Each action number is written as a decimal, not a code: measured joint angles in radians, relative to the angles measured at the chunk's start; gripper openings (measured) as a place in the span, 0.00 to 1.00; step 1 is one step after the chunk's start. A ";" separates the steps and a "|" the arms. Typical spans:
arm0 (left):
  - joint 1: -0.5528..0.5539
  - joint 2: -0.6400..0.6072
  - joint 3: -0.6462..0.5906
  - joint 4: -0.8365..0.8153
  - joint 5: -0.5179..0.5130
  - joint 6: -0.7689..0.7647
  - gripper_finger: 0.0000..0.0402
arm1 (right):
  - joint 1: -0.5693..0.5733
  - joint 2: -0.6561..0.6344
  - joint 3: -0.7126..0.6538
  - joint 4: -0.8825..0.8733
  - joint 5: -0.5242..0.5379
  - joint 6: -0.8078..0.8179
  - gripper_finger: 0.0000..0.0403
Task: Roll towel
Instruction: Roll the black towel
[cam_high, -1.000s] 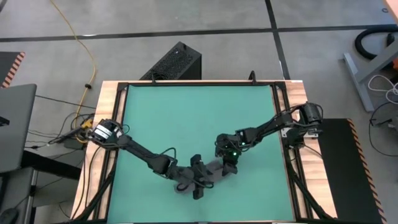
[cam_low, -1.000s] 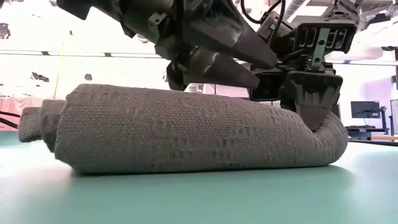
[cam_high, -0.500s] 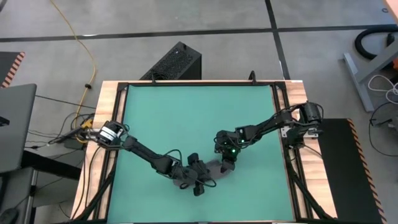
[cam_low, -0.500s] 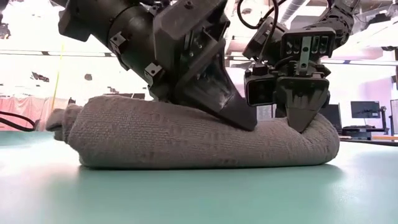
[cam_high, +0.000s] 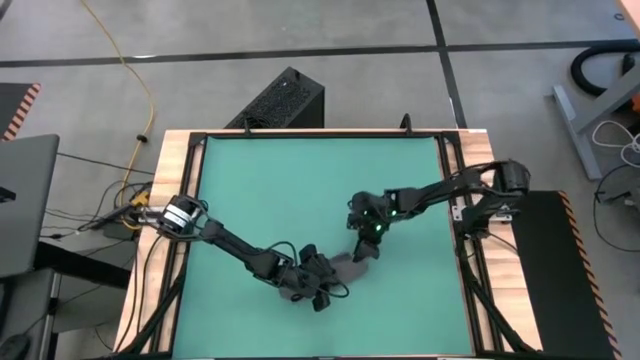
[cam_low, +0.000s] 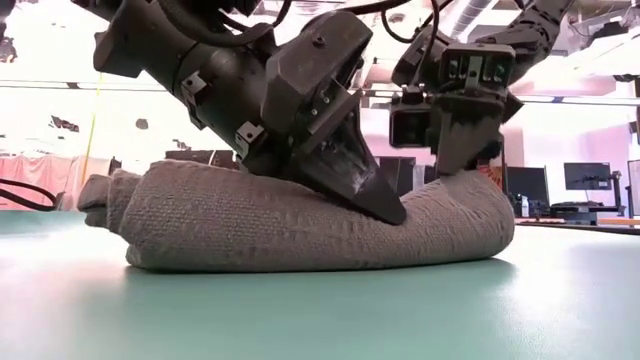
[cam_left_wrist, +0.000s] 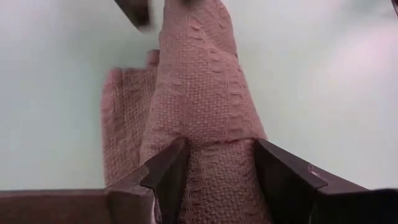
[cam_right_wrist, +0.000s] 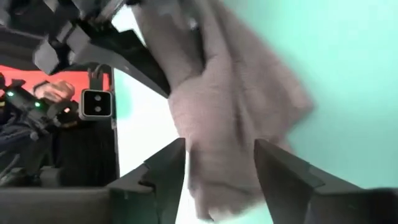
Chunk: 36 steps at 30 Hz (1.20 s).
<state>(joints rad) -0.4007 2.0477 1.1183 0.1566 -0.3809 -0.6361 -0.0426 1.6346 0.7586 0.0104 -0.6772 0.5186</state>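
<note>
The dark grey towel (cam_high: 345, 268) lies rolled into a thick log (cam_low: 250, 225) on the teal mat (cam_high: 300, 180), near the middle of the near edge. My left gripper (cam_left_wrist: 217, 168) is down on the roll, open, with one finger on each side. My right gripper (cam_high: 365, 248) hangs open just above the roll's right end (cam_low: 480, 195), which humps up toward it. In the right wrist view the towel (cam_right_wrist: 224, 112) shows blurred between and beyond the fingers. My left gripper straddles the roll about midway along it (cam_left_wrist: 214, 155). It comes from above and the left, slanting down, with its fingers across the roll. Both fingers (cam_left_wrist: 168, 174) press into the roll's flanks, which crease inward there. The roll rests on the mat. My right gripper has the towel's right end (cam_right_wrist: 211, 193) between its open fingers, which point down. I cannot tell whether they touch it.
Bare mat stretches toward the far edge and to both sides of the roll. Black frame rails (cam_high: 190, 220) run along the left and right of the mat. A black box (cam_high: 285, 100) stands beyond the far edge.
My left gripper has come down from just above the roll and now presses into it, its fingers as wide as before. My right gripper has opened, let go of the roll's right end, risen and drawn back toward the far edge. That end stays humped up.
</note>
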 joint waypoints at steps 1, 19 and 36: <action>0.000 0.004 0.000 0.000 0.000 -0.001 0.45 | -0.016 -0.022 0.000 -0.029 0.000 -0.017 0.54; 0.026 0.011 -0.003 -0.024 -0.053 -0.068 0.45 | 0.203 -0.105 -0.193 0.579 0.178 -0.210 0.33; 0.005 -0.026 -0.007 -0.042 -0.079 -0.089 0.45 | 0.086 0.266 -0.187 0.784 0.187 -0.228 0.05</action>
<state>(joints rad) -0.3952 2.0212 1.1116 0.1145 -0.4601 -0.7254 0.0431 1.9008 0.5716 0.7941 -0.4898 0.2902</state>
